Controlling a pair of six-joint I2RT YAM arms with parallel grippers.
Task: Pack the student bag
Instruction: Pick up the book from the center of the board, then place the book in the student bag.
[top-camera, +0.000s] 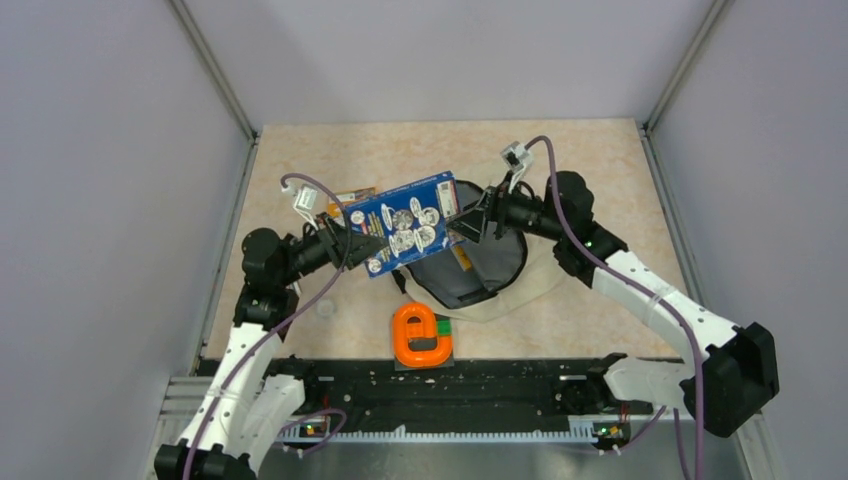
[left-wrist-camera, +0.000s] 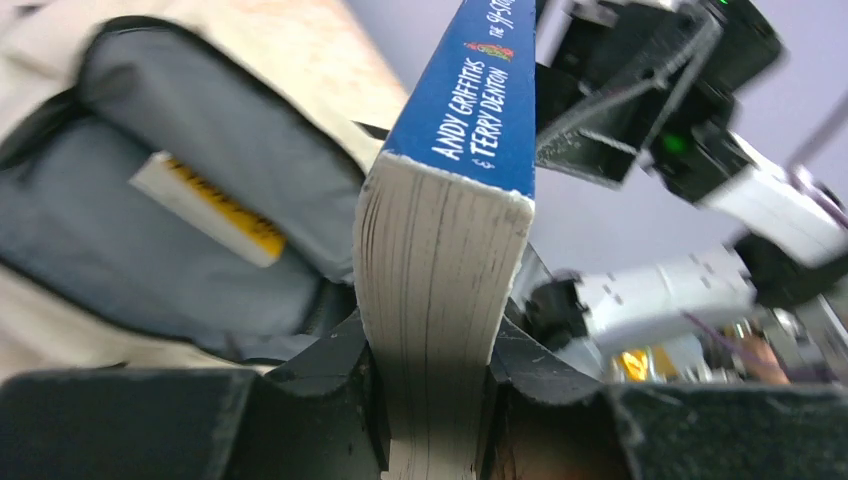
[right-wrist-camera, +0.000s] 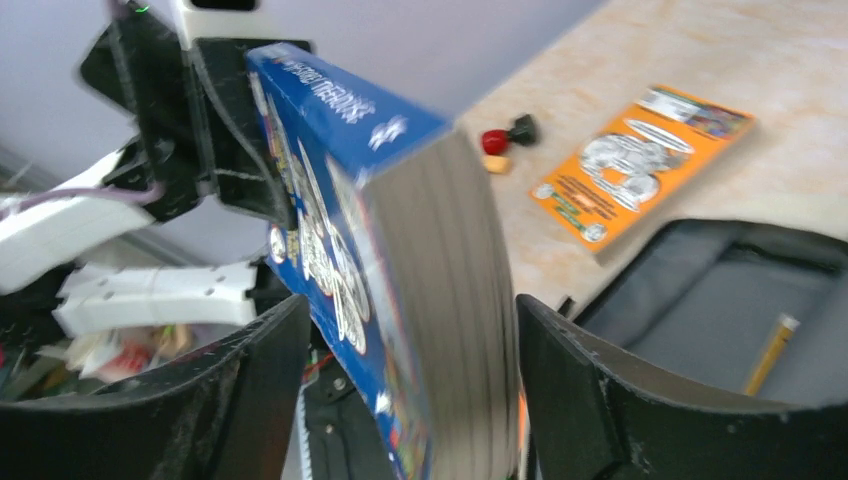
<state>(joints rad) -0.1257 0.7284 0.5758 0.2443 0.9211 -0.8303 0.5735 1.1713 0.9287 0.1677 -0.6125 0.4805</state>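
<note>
The student bag (top-camera: 478, 270) lies open in the middle of the table, beige outside with dark grey lining; the lining also shows in the left wrist view (left-wrist-camera: 180, 250) and the right wrist view (right-wrist-camera: 700, 320). A thick blue book (top-camera: 410, 222) hangs in the air above it. My left gripper (top-camera: 357, 243) is shut on the book's left end; its jaws press both covers of the book (left-wrist-camera: 450, 200) in the left wrist view (left-wrist-camera: 430, 340). My right gripper (top-camera: 462, 222) is at the other end, jaws spread with a clear gap on the left side of the book (right-wrist-camera: 400, 250) in the right wrist view (right-wrist-camera: 410, 340).
A small yellow and white box lies inside the bag. An orange book (right-wrist-camera: 640, 160) and a small red and black item (right-wrist-camera: 505, 135) lie on the table beyond the bag. An orange loop-shaped object (top-camera: 422, 335) sits by the near edge. Grey walls enclose the table.
</note>
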